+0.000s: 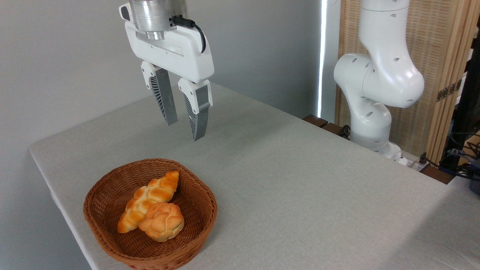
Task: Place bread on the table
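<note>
Gripper point(183, 129) hangs in the air, nothing in it, fingers point(165, 99) pointing down w/ a fully open gap between them, tips splayed a bit. It's well above the table point(300, 180), clear of everything.

From the tips, the bread point(148, 200) lies down at about 7 o'clock, inside the basket point(150, 258) near the table's front-left corner. So: not yet touched, still in the basket, task looks unstarted.

Bread's long axis runs from approx 7 to 1 o'clock in the picture, fat end low-left, tapered end up-right toward the basket's far rim. Bun point(162, 221) sits touching its lower-right flank, covering part of that side. Upper half of the loaf is free.

My read: the descent has to come forward & down into the basket, jaws set across that diagonal, closing on the free upper half so the bun isn't caught. Basket wall is close to the tapered tip, could foul a finger. Only one arm point(378, 82), base at back right, so no choice of reach.
</note>
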Controlling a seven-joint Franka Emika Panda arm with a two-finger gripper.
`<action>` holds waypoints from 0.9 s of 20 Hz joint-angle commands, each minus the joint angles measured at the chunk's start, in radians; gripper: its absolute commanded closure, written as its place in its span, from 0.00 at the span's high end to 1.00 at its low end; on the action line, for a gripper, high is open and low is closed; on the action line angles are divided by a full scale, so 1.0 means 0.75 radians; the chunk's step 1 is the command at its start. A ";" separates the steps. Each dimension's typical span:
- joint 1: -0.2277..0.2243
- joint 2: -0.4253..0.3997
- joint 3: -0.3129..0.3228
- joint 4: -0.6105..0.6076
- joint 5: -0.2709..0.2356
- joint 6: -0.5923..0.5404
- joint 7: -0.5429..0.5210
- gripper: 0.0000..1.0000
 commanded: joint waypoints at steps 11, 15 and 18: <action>-0.007 0.019 0.004 0.025 -0.039 -0.014 0.015 1.00; -0.009 0.015 0.004 0.017 -0.077 0.025 0.015 1.00; -0.009 0.019 0.004 0.011 -0.106 0.041 0.025 1.00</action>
